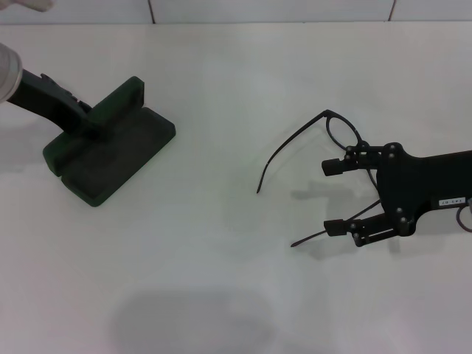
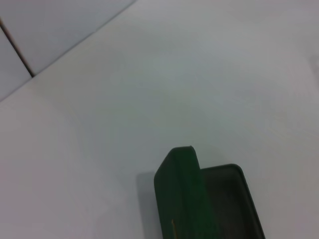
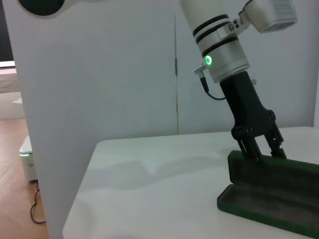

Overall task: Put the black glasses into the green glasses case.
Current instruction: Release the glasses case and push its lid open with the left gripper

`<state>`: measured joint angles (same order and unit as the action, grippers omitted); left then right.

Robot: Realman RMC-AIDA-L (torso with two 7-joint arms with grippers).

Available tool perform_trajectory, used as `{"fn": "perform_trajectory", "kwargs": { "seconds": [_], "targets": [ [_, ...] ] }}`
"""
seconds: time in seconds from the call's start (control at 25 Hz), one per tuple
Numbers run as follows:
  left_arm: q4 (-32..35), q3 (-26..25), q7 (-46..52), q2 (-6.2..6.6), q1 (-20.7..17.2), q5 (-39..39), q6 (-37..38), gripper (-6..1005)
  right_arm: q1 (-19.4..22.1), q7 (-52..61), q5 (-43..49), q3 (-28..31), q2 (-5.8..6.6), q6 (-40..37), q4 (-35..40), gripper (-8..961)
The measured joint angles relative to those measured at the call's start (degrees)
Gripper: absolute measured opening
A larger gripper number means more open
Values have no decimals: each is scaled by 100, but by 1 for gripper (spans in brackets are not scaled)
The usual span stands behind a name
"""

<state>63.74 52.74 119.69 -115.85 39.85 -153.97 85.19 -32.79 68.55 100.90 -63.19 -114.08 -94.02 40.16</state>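
The right gripper (image 1: 333, 197) is held with its jaws wide apart, low over the white table (image 1: 221, 258), on the robot's right side. Its two fingertips (image 1: 331, 167) point toward the middle of the table. The black glasses (image 1: 324, 147) are lying unfolded on the table under and just beside this gripper: one temple arm is seen curving out past the upper fingertip toward the table's middle, the other runs out beneath the lower fingertip, and one lens rim shows beyond the upper finger. Whether the fingers touch the frame cannot be told; nothing is clamped between them.

The left gripper (image 1: 87, 118) is set at the raised lid of the green glasses case (image 1: 110, 151), its fingers (image 3: 259, 142) placed on either side of the lid's upper edge but not yet closed on it, as seen from the right wrist view. The case (image 3: 269, 191) is open, with its dark lining exposed and nothing seen inside it. It is resting on the robot's left side, well apart from the glasses, with bare table between the two. In the left wrist view the case (image 2: 199, 199) is shown against the table, and a wall seam (image 2: 17, 50) is seen behind.
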Motion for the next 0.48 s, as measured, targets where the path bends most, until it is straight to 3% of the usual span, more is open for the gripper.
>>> {"fn": "perform_trajectory", "kwargs": {
  "seconds": [0.28,0.48],
  "targets": [
    [-11,33,-9,11,-9,-9,-109,587,0,0,0,0,0,11,0,863],
    [5,35,-8,10,-14,10,-109,355,21,0,0,0,0,26,0,863]
  ]
}}
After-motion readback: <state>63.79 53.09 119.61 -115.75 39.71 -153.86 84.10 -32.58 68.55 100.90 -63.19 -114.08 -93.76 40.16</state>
